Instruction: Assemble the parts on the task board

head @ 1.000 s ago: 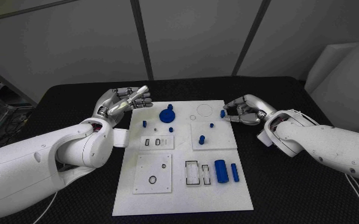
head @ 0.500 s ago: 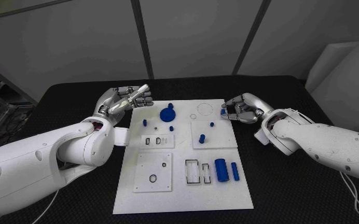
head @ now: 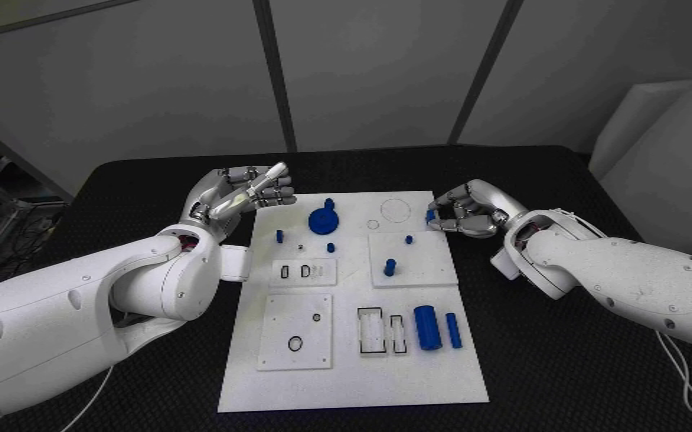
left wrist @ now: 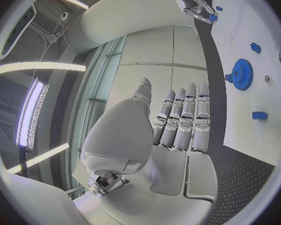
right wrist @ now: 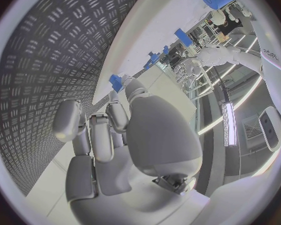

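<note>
Nothing has shifted since a moment ago — the right hand (head: 464, 212) pinches a small blue peg (head: 430, 217) at the white board's (head: 346, 372) far right edge, and the left hand (head: 242, 195) hovers with nothing in it, fingers straight.

Behind your table (head: 159, 187), which is black with a textured surface, stands a wall (head: 375, 52) of grey panels split by dark seams (head: 271, 52), some upright, some slanting across the top. At the right edge you have a white board (head: 646, 142) leaning beside the table. From the left wrist you can see long light strips (left wrist: 34, 112) glowing overhead and a pale panelled partition (left wrist: 150, 60).
</note>
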{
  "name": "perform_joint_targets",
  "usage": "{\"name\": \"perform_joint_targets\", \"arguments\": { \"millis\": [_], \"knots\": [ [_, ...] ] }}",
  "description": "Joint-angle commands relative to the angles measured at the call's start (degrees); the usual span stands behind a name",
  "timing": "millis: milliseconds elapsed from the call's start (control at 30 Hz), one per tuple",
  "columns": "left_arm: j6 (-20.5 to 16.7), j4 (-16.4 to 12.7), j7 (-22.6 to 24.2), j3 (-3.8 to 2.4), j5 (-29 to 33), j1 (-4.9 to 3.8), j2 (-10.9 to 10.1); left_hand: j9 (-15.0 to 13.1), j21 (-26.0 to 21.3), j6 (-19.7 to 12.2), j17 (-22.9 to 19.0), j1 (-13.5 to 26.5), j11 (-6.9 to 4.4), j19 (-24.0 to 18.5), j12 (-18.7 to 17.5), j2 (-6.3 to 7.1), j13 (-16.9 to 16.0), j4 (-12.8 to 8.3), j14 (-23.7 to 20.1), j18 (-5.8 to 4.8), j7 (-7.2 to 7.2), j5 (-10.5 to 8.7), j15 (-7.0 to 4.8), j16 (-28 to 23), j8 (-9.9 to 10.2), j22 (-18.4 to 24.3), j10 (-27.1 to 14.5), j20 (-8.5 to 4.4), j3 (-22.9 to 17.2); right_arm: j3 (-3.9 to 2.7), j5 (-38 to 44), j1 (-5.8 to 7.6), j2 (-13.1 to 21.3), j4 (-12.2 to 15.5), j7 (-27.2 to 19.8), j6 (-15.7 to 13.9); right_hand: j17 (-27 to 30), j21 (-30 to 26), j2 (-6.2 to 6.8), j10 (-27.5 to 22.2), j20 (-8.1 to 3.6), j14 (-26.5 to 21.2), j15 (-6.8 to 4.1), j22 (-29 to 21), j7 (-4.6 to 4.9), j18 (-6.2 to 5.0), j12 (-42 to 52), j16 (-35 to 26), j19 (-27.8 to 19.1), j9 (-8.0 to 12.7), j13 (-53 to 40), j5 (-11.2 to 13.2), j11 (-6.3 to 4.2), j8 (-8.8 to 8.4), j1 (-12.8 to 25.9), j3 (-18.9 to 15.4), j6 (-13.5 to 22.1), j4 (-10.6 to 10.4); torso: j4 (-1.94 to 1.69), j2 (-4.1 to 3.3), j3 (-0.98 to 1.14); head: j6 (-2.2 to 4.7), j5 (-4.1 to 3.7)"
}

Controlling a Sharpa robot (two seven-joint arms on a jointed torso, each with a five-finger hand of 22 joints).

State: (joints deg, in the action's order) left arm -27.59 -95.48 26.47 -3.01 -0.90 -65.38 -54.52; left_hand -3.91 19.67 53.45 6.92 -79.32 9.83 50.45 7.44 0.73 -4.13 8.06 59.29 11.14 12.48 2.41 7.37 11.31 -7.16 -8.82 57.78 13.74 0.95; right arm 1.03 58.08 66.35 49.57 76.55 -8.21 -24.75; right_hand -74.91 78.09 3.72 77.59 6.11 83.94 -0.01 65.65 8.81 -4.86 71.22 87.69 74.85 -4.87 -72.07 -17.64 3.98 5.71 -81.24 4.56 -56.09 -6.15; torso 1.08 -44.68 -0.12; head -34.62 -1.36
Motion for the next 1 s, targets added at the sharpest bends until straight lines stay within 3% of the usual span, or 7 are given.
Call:
{"name": "perform_joint_targets", "arguments": {
  "millis": [33, 633, 800, 1000],
  "knots": [
    [0.57, -0.1, 0.21, -0.03, -0.2, -0.04, -0.06, 0.05, 0.07, 0.04, 0.07, -0.13, 0.1, -0.32, -0.32, -0.6, 0.07, -0.01, 0.24, -0.8, 0.27, 0.3, 0.1, -0.18, 0.3, 0.06, -0.03, -0.1, 0.36, -0.03, 0.61, 0.08, -0.12, 0.05, 0.26, 0.92, -10.78, 0.24, -0.74, 0.41, 0.05, 5.06, -0.24, 0.14, 0.0, 0.02, 0.2, 0.3, 0.32, -0.11, -0.09, 0.17, -0.21, 0.34, 0.07, 0.43, -0.5, -0.03, 0.0, 0.01, 0.0, 0.05, 0.02],
    [0.48, -0.13, 0.2, -0.03, -0.2, -0.04, -0.08, 0.06, 0.06, 0.02, 0.07, -0.15, 0.12, -0.33, -0.36, -0.62, 0.09, -0.04, 0.24, -0.8, 0.29, 0.3, 0.11, -0.21, 0.34, 0.07, -0.05, -0.1, 0.37, -0.03, 1.01, 0.08, -0.46, -0.01, 0.6, 0.79, -10.98, 0.35, -0.7, 0.52, 0.02, 5.11, -0.28, 0.38, -0.03, 0.06, 0.35, 0.39, 0.47, -0.11, -0.24, 0.23, -0.25, 0.36, 0.08, 0.47, -0.6, 0.01, 0.04, -0.01, 0.03, 0.17, -0.01],
    [0.46, -0.16, 0.21, -0.03, -0.2, -0.04, -0.11, 0.06, 0.06, 0.02, 0.07, -0.15, 0.12, -0.33, -0.36, -0.62, 0.09, -0.04, 0.24, -0.8, 0.29, 0.3, 0.11, -0.21, 0.34, 0.07, -0.05, -0.1, 0.37, -0.03, 1.08, 0.08, -0.57, -0.06, 0.66, 0.49, -11.2, 0.54, -1.37, 0.96, -0.16, 5.16, -0.47, 0.76, -0.3, 0.13, 0.93, 0.49, 0.72, -0.21, -0.77, 0.52, -0.48, 0.73, -0.13, 1.18, -1.53, 0.1, -0.05, 0.0, 0.0, 0.05, -0.07],
    [0.44, -0.2, 0.21, -0.03, -0.2, -0.04, -0.18, 0.06, 0.06, 0.02, 0.07, -0.15, 0.12, -0.33, -0.36, -0.62, 0.09, -0.04, 0.24, -0.8, 0.29, 0.3, 0.11, -0.21, 0.34, 0.07, -0.05, -0.1, 0.37, -0.03, 1.03, 0.08, -0.69, -0.17, 0.72, -0.82, -11.55, 0.82, -2.98, 1.42, -0.71, 5.25, -1.15, 1.31, -1.36, 0.22, 1.45, 0.64, 1.08, -0.69, -1.29, 3.35, -1.34, 2.04, -0.6, 3.2, -4.29, 0.37, 0.01, 0.02, 0.01, 0.1, 0.01]
  ]
}}
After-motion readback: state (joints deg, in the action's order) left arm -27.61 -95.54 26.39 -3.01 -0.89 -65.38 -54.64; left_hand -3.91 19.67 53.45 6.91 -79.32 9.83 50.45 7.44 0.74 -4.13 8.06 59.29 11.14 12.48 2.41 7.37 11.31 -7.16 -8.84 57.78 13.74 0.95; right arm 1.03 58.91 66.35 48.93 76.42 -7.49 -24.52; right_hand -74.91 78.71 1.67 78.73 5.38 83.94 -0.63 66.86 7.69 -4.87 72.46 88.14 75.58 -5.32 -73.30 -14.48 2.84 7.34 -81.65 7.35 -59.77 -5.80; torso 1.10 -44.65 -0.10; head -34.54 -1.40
